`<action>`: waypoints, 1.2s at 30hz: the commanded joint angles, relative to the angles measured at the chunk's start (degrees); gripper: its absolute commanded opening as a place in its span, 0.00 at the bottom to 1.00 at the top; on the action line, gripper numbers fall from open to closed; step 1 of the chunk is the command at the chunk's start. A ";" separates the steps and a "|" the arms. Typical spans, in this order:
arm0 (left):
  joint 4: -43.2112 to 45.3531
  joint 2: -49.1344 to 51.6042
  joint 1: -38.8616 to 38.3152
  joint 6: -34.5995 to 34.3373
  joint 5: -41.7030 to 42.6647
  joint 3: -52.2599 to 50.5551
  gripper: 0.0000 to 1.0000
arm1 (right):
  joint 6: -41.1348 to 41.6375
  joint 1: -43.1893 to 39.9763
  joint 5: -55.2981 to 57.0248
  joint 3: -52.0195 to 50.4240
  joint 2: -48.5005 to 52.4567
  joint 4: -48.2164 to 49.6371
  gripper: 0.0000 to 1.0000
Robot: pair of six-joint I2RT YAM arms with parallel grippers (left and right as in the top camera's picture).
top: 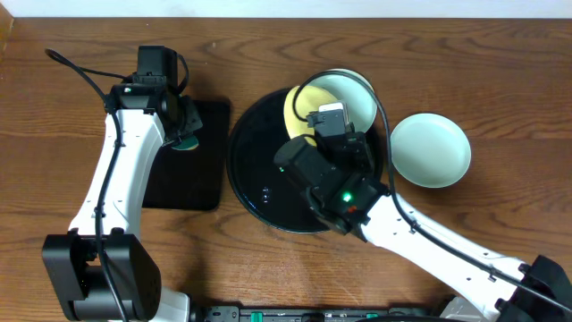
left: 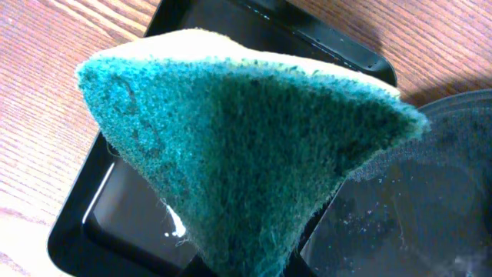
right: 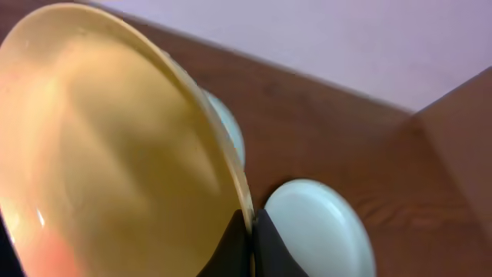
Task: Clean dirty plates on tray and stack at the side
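Note:
My right gripper [right: 250, 235] is shut on the rim of the pale yellow plate [right: 108, 146] and holds it tilted above the large round black tray [top: 255, 170]. From overhead the yellow plate [top: 302, 105] shows partly under the arm. A mint-blue plate [top: 353, 89] lies at the tray's far rim behind it. Another mint-blue plate [top: 431, 148] rests on the table to the right of the tray; it also shows in the right wrist view [right: 319, 231]. My left gripper [top: 186, 139] is shut on a green sponge [left: 246, 154] over the rectangular tray; its fingers are hidden.
A smaller rectangular black tray [top: 201, 179] lies left of the round tray and shows in the left wrist view [left: 115, 208]. The wooden table's far edge meets a pale wall [right: 346, 38]. Cables run along the arms.

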 commanded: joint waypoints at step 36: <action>-0.09 0.22 0.20 -0.13 -0.09 0.81 0.08 | 11.37 -8.46 -39.93 0.63 -0.46 0.66 0.01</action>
